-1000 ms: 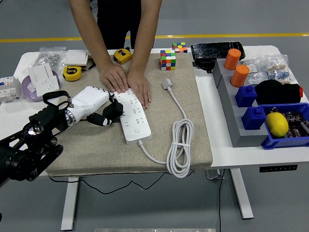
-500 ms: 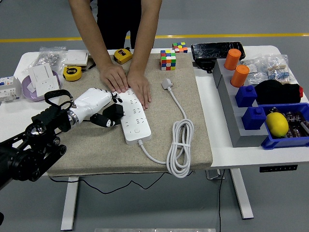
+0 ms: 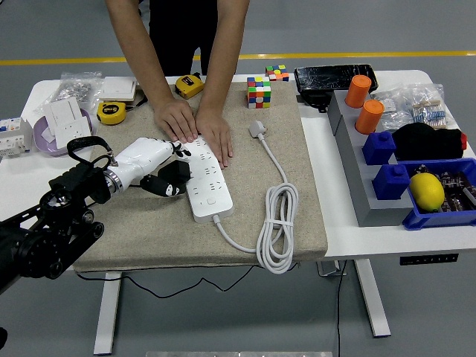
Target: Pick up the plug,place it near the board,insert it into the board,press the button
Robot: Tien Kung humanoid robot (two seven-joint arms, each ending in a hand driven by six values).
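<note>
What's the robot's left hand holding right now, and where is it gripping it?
The left hand grips a black plug by its body, beside the power strip that a person's hands steady.

Bright, even light; sharp, soft shadows

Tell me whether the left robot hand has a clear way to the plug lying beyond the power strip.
Probably not: the power strip and the person's hands lie between the left robot hand and the plug.
</note>
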